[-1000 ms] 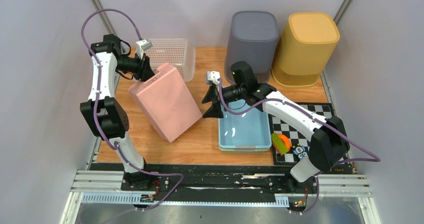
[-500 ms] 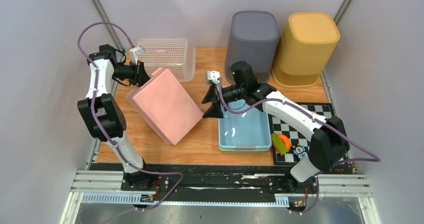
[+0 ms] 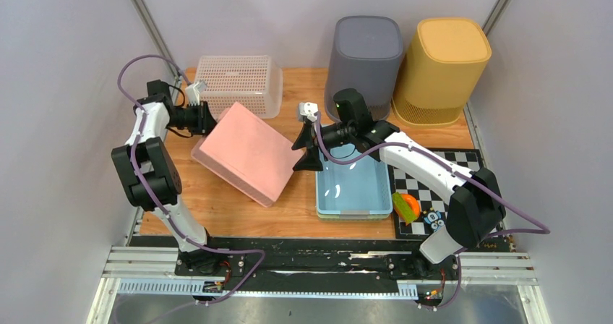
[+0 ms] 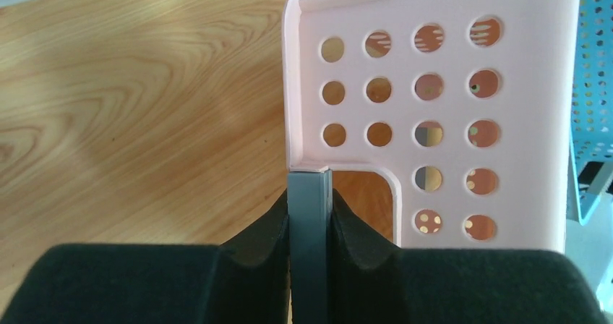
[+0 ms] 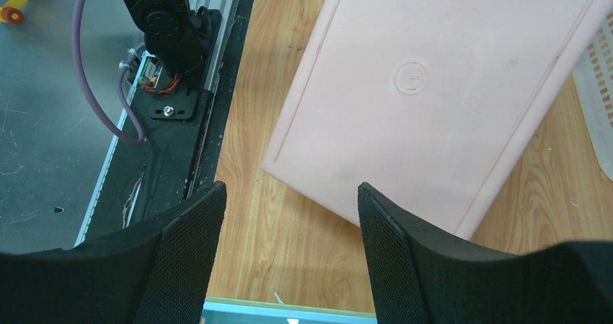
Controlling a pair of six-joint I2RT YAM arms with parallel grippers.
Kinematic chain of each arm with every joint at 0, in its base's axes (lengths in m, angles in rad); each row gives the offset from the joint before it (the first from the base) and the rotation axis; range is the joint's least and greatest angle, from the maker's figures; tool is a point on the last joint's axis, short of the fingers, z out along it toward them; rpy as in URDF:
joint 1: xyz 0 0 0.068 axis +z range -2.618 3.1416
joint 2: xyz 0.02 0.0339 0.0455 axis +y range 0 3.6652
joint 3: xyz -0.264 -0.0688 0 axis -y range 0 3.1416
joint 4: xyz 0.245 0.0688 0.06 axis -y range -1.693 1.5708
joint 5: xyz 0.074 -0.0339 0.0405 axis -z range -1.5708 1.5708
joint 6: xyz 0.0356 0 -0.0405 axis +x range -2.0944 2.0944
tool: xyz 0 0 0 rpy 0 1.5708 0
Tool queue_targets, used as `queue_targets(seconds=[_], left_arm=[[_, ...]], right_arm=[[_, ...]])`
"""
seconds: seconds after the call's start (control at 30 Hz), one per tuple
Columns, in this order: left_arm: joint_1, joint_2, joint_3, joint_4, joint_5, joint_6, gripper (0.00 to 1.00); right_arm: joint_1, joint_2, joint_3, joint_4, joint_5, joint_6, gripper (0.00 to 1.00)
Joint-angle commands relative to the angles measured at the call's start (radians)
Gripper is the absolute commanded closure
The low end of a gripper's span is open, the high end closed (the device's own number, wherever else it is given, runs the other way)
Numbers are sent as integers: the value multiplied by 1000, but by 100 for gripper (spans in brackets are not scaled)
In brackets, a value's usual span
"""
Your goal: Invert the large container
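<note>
The large container (image 3: 246,154) is a pink perforated bin. It lies tilted with its flat base facing up and its lower right edge on the wood. My left gripper (image 3: 204,118) is shut on the rim at its raised back left end. In the left wrist view the black pads (image 4: 347,226) squeeze that thin edge, and the holed pink wall (image 4: 448,121) rises beyond. My right gripper (image 3: 303,150) stands open just right of the bin, not touching it. The right wrist view has the pink base (image 5: 434,85) ahead of the open gripper (image 5: 289,252).
A light blue tray (image 3: 354,212) sits right of the bin, under the right arm. Along the back stand a white mesh basket (image 3: 242,78), a grey bin (image 3: 365,53) and a yellow bin (image 3: 441,60). A checkered mat (image 3: 434,186) holds small toys (image 3: 406,207).
The pink bin has tipped from standing steeply on its side to lying lower, base up. The left gripper swung down with its rim. The right arm has not moved.
</note>
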Motion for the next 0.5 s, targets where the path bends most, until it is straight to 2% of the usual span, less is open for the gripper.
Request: queue_targets(seconds=[0.0, 0.27, 0.47], left_arm=[[4, -66, -65, 195, -124, -90, 80], [6, -76, -117, 240, -154, -109, 78], [10, -81, -144, 242, -144, -103, 73]], right_arm=[[11, 6, -4, 2, -11, 11, 30], [13, 16, -4, 5, -14, 17, 30], [13, 14, -10, 3, -16, 14, 30]])
